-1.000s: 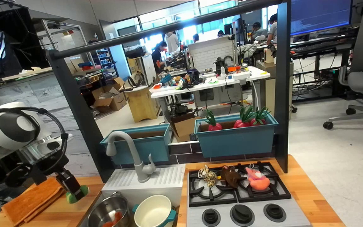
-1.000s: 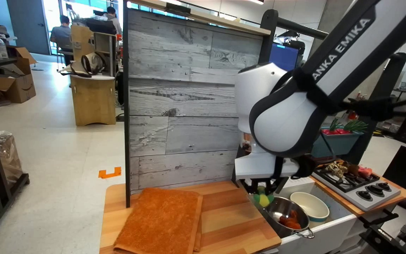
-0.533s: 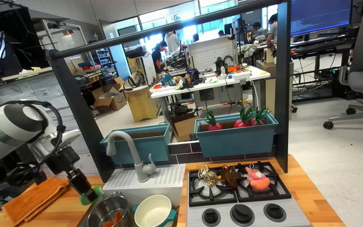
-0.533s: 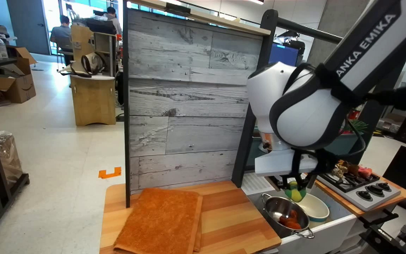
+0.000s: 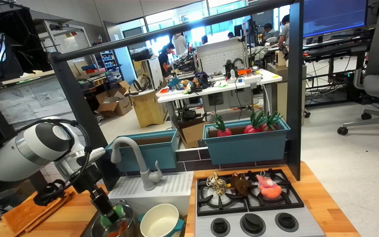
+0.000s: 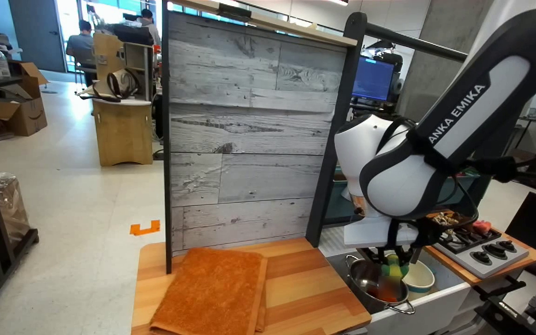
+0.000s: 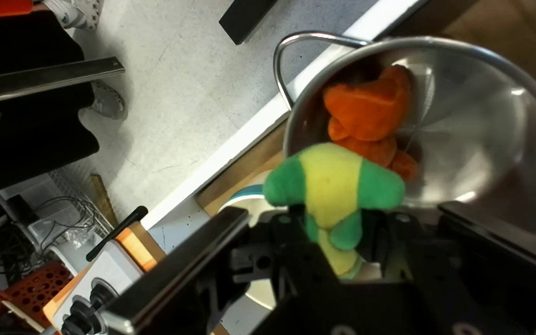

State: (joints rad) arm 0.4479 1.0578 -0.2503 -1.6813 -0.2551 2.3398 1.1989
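Your gripper [image 7: 335,218] holds a green-and-yellow plush toy [image 7: 332,179], its jaws narrow about the body, over the steel pot [image 7: 477,153]; how high above it, you cannot tell. The pot stands in the sink [image 6: 435,308], just beside the adjoining edge of the wooden bench [image 6: 305,302]. Within, note the orange plush [image 7: 368,111], toward the sink's front edge. Beside the steel pot, nearer the stove [image 5: 236,221], stands the cream pot [image 5: 160,219]. Three small plush toys [image 5: 241,185] rest behind the knobs [image 5: 253,223]; the orange towel [image 6: 217,288] lies toward the bench's opposite edge.

Exterior view: green plush [image 5: 105,221] partly hidden by gripper [image 5: 112,215] (steel pot [image 5: 130,215] cropped).
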